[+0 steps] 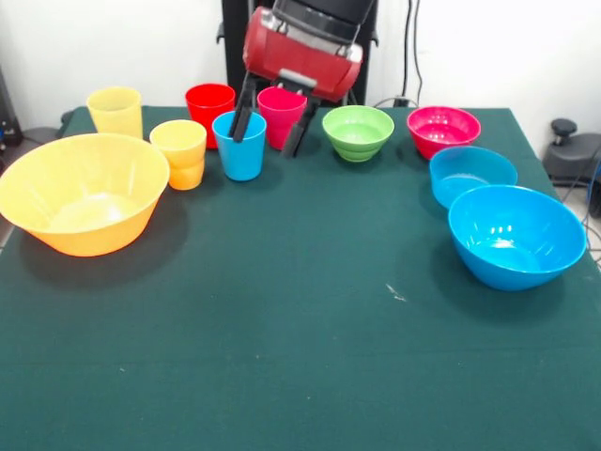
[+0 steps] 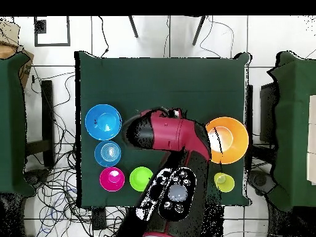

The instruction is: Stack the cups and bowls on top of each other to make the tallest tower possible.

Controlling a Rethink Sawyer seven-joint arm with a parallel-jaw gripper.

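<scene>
Five cups stand in a row at the back left: yellow [image 1: 115, 111], orange [image 1: 178, 152], red [image 1: 208, 105], light blue [image 1: 240, 150] and pink [image 1: 280, 117]. My gripper [image 1: 270, 130] hangs open over the light blue and pink cups. One finger [image 1: 242, 117] is at the blue cup's rim and the other crosses the pink cup's right side. It holds nothing. The large orange bowl [image 1: 83, 193] sits at the left. The green bowl [image 1: 358, 132], magenta bowl [image 1: 442, 130], small blue bowl [image 1: 471, 174] and large blue bowl [image 1: 516, 235] sit at the right. Every piece stands alone, so there is no tower.
The dark green table [image 1: 300, 357] stretches bare toward the near edge. In the overhead view the red arm [image 2: 170, 133] covers most of the cups, leaving only the yellow cup [image 2: 224, 181] showing. Green tables [image 2: 12, 123] flank both sides, with cables on the floor.
</scene>
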